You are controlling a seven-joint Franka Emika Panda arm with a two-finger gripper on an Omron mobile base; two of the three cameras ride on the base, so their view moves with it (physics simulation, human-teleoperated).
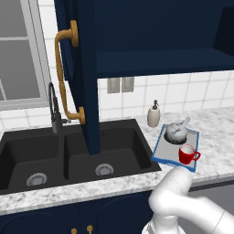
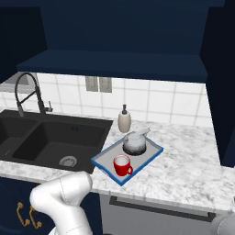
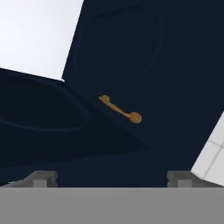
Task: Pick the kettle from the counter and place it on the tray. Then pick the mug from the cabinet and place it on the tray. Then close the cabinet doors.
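The silvery kettle (image 1: pixel 177 131) (image 2: pixel 135 142) and the red mug (image 1: pixel 187 154) (image 2: pixel 122 165) both stand on the blue-rimmed tray (image 1: pixel 158 144) (image 2: pixel 109 159), which lies on the marble counter (image 1: pixel 215 130) (image 2: pixel 183 167) right of the sink. Above, the navy cabinet (image 1: pixel 160 61) (image 2: pixel 114 62) is open. Its left door (image 1: pixel 89 91) juts out over the sink, and its right door (image 2: pixel 224 92) stands out at the far right. In the hand view my gripper (image 3: pixel 112 178) is open, fingertips (image 3: pixel 43 178) wide apart, facing a navy door panel with a brass handle (image 3: pixel 120 109).
A black double sink (image 1: pixel 68 155) (image 2: pixel 50 140) with a dark faucet (image 1: pixel 55 109) (image 2: pixel 27 94) lies left of the tray. A beige soap dispenser (image 1: pixel 154 114) (image 2: pixel 124 120) stands by the tiled wall behind the tray. A window (image 1: pixel 18 55) is at the far left.
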